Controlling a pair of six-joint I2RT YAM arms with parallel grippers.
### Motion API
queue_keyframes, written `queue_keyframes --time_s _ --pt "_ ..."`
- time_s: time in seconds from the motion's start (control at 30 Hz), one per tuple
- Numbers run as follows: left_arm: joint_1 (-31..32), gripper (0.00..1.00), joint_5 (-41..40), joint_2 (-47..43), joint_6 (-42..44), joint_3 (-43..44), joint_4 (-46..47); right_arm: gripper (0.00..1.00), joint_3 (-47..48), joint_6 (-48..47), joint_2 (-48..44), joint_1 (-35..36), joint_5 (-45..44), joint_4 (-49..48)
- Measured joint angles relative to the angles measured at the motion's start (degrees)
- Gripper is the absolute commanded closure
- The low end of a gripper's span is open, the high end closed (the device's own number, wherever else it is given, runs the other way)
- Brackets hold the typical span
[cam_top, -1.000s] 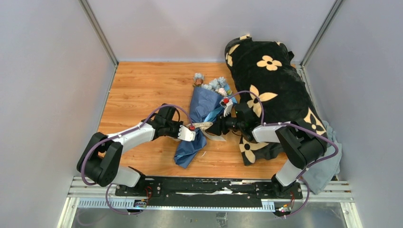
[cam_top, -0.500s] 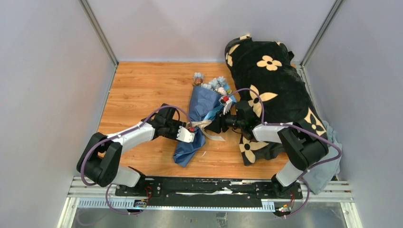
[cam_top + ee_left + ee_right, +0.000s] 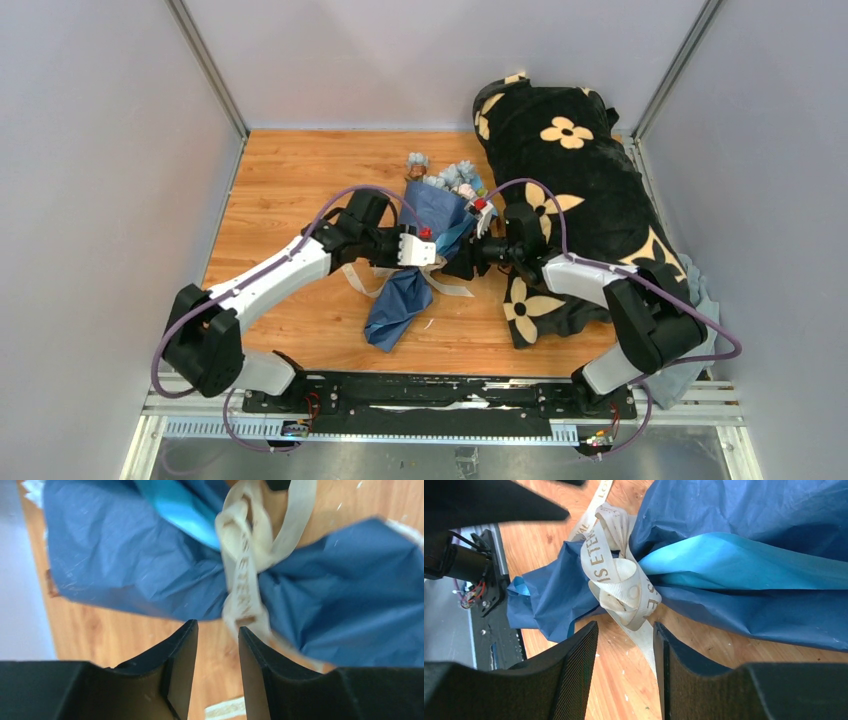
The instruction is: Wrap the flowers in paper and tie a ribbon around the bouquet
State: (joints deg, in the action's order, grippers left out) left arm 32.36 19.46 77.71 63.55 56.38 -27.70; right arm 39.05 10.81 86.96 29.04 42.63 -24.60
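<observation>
Bouquet (image 3: 438, 208): there was one.
Paper (image 3: 125, 555): one sheet showed.
Ribbon (image 3: 619, 582): there was one.
Arms: there were two, the left arm (image 3: 270, 280) and the right arm (image 3: 590, 275).
Grippers: there were two, the left gripper (image 3: 217, 630) and the right gripper (image 3: 624, 632).
Black blanket (image 3: 590, 170): there was one.
Grey-blue cloth (image 3: 690, 350): there was one.

Top view: you look down from above and behind the arm bases toward the far wall, whole desk (image 3: 290, 180) framed. Left wrist view: close, facing right past the left hand (image 3: 217, 626). Right wrist view: equally close, facing left past the right hand (image 3: 625, 626). Both wrist views share the ribbon (image 3: 245, 580) knot; top view shows that bouquet (image 3: 400, 300) from farther off.
</observation>
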Motion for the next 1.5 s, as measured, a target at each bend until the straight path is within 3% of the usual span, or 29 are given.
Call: queue_keyframes --time_s 0.2,0.43,0.53,0.73,0.77,0.9,1.1,1.4,1.5 --pt "3.1 0.56 0.7 4.6 -11.3 0.0 4.6 0.50 -0.1 4.3 0.0 -1.1 2.4 -3.8" --pt "4.4 0.64 1.5 5.3 -15.3 -0.3 6.5 0.56 -0.1 12.2 3.8 -1.8 1.2 -6.9" --pt "4.9 0.69 1.4 5.9 -16.5 -1.1 7.8 0.68 0.0 13.9 4.4 -1.8 0.4 -6.2" --pt "6.2 0.70 1.3 6.4 -17.8 -3.5 9.3 0.99 0.4 15.8 4.4 -1.8 0.3 -5.2" --pt "6.3 0.70 1.3 6.4 -17.8 -3.8 9.4 1.00 0.6 15.9 4.4 -1.8 0.4 -4.9" --pt "6.4 0.76 1.2 6.4 -18.7 -4.0 10.2 1.00 1.0 15.4 3.7 -1.8 0.3 -3.0" --pt "6.5 1.00 0.2 6.8 -20.4 -4.4 13.2 1.00 3.2 11.3 1.0 -0.9 -1.1 3.1" --pt "6.5 1.00 -0.8 7.6 -20.8 -6.4 16.0 1.00 4.8 6.3 -2.4 1.6 -0.4 5.1" --pt "6.5 1.00 -1.0 7.7 -21.7 -6.5 16.5 0.93 6.5 5.8 -1.1 2.4 1.0 5.1"
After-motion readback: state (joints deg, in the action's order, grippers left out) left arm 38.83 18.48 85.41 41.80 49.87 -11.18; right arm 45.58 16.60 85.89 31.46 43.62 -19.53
